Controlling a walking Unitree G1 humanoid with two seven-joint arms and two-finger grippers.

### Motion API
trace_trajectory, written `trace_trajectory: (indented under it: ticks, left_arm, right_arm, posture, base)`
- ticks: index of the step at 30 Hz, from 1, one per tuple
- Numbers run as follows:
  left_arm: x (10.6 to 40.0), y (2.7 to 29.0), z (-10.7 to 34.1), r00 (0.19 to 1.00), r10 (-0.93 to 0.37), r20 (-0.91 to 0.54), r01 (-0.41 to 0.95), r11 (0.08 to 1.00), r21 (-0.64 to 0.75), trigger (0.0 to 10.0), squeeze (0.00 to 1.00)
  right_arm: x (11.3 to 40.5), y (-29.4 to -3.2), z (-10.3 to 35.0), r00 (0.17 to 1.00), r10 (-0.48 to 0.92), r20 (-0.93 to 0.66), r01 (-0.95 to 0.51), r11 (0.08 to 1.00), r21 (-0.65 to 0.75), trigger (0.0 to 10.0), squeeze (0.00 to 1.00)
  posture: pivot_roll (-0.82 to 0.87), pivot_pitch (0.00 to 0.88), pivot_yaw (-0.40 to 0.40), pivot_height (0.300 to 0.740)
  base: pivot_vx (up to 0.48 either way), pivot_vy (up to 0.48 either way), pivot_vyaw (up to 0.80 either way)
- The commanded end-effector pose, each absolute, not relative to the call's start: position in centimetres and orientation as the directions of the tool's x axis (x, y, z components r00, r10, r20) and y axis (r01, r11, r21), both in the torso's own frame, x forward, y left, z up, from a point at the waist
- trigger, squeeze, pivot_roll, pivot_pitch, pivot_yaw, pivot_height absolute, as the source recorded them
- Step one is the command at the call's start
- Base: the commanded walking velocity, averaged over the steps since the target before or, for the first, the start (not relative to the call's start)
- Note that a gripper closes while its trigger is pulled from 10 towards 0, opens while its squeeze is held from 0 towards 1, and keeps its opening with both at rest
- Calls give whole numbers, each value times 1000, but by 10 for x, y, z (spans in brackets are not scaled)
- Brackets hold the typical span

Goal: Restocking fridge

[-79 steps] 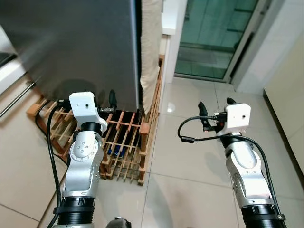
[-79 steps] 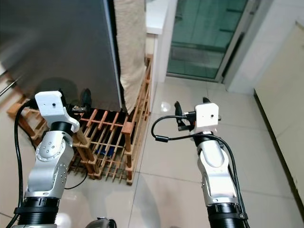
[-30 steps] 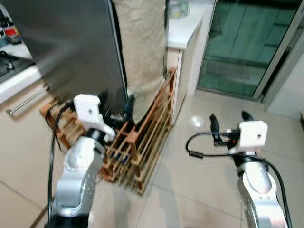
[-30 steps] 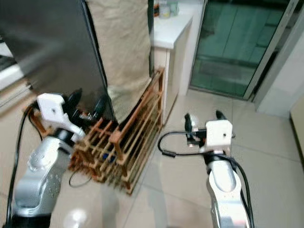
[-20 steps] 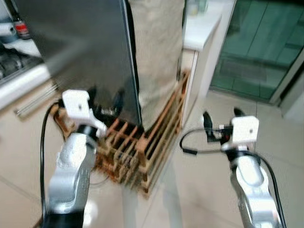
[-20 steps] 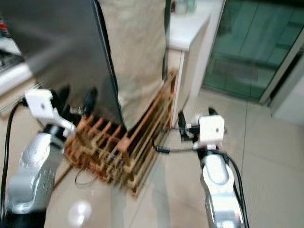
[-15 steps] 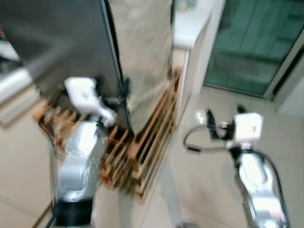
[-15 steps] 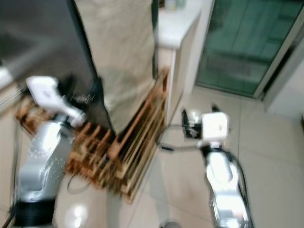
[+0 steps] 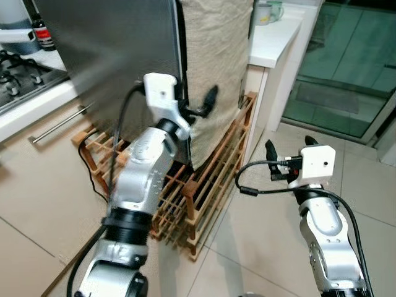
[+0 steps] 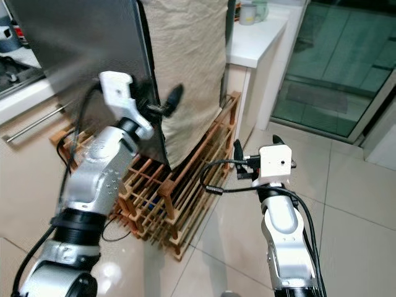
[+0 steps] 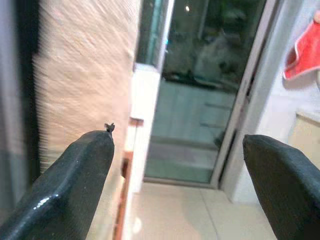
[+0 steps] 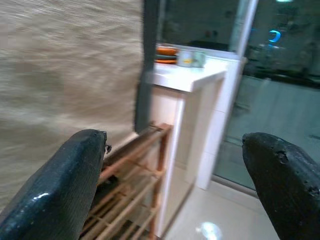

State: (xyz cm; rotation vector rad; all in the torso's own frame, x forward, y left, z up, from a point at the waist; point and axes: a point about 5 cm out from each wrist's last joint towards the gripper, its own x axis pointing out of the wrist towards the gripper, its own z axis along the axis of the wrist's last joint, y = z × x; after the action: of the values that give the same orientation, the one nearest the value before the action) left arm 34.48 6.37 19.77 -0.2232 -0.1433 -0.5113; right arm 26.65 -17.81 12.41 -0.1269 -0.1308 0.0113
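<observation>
the fridge stands in front of me, a tall dark grey body with its door closed, and i take it as my landmark. my left pincer is raised at the right front edge of the fridge, with its fingers spread apart and nothing between them; one black finger shows in front of the beige cloth that hangs down the right side of the fridge. i cannot tell if the finger touches the cloth. in the left wrist view the two fingers are wide apart, and the cloth is close beside one of them.

under the fridge and to its right there is a wooden rack on the tiled floor. my right pincer is held low, to the right of the fridge and apart from the rack, over the floor. its fingers are spread too and hold nothing.

right of the fridge, behind the cloth, is a white tabletop with a cup on it. further right is a glass door. left of the fridge i see a stove and a drawer handle.
</observation>
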Motion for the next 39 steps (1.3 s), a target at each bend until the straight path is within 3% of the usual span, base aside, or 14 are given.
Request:
trace_trajectory:
  ticks: [1,8,14,23,39]
  left_arm:
    - [354,70,201,892,-409,191,441,882,-169,10000,0]
    - [359,77,207,912,-349,214,392,896,-209,10000,0]
    - [335,97,203,879,-416,234,459,872,-172,10000,0]
    - [331,105,197,908,-361,213,400,897,-187,10000,0]
    - [345,73,206,892,-392,225,439,869,-226,10000,0]
  right_arm:
    - [264,-179,128,989,18,146,0,992,-124,10000,0]
    - [259,-177,125,991,27,134,-11,992,-123,10000,0]
    - [256,-181,123,992,13,127,2,993,-121,10000,0]
    - [258,-176,120,993,35,114,-21,993,-120,10000,0]
    - [260,-176,120,993,41,113,-27,992,-123,10000,0]
  posture:
    - [-154,0,81,740]
    - [-169,0,93,740]
    - [-163,0,94,740]
    - [-139,0,79,740]
    - [-157,0,78,740]
  base:
    - [0,0,0]
    - [0,0,0]
    - [0,0,0]
    - [0,0,0]
    - [0,0,0]
